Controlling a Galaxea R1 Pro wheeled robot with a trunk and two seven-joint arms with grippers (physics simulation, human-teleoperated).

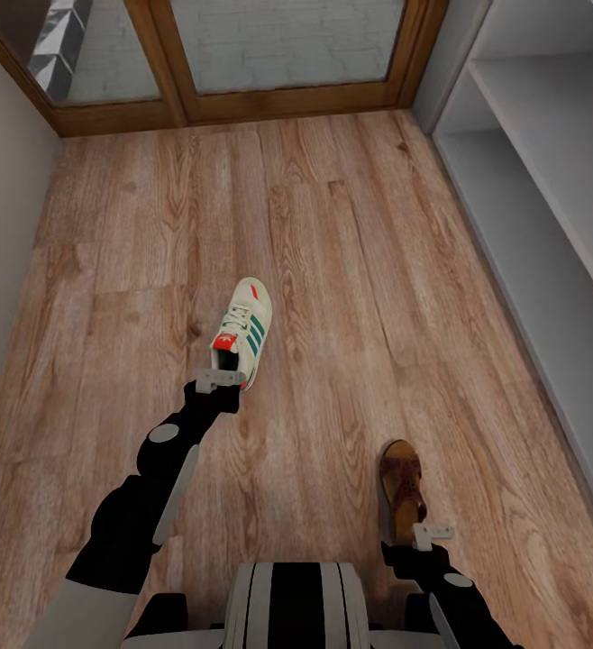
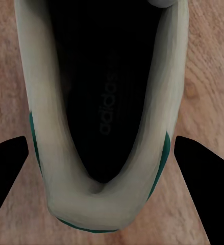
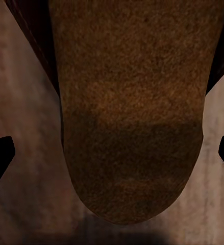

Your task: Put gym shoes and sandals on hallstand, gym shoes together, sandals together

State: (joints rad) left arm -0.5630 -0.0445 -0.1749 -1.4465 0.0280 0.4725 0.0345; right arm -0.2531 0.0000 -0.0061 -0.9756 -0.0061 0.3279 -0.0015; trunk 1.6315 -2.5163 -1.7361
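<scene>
Cream gym shoe (image 1: pixel 245 330) striped green, brown sandal (image 1: pixel 402 488), wood-grain floor (image 1: pixel 351 270).

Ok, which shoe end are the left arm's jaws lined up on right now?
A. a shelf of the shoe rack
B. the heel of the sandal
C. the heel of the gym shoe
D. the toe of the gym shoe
C. In the left wrist view the gym shoe's heel and dark opening sit between the two open fingers, and the head view shows the left gripper at its heel.

Gym shoe (image 2: pixel 104 102) toe cropped beyond the fingertips (image 2: pixel 7 173), sandal (image 3: pixel 132 112) straps cropped likewise, both heels hidden under grippers in head view.
</scene>
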